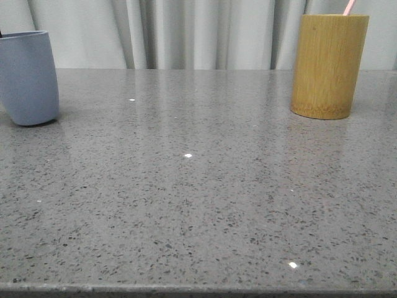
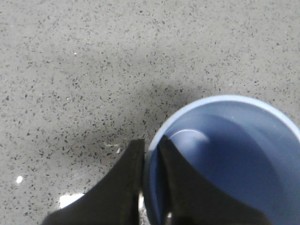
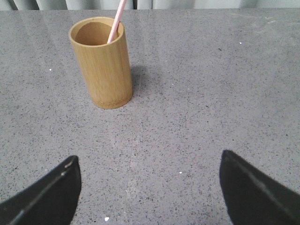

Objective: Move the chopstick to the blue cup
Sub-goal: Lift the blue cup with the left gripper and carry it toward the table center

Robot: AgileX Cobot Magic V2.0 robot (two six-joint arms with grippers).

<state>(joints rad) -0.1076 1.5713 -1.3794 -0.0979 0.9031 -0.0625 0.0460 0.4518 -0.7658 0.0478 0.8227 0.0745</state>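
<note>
Chopstick [image 3: 116, 21] stood in bamboo holder [image 3: 101, 62], at 2 o'clock on the table in the front view. Left gripper [image 2: 151, 159] pinched blue cup [image 2: 225, 159] rim at 10 o'clock, probably to lift it. Right gripper [image 3: 150, 187] jaws wide, short of the holder.

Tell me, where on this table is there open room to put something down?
The wide grey stretch between the blue cup and the bamboo holder is bare, as is the front. It is tight at the cup, where the left end effector straddles its rim.

Low front view across the table [image 1: 186, 205]; left wrist close above; right wrist farther, shared bamboo cylinder [image 3: 102, 63].
</note>
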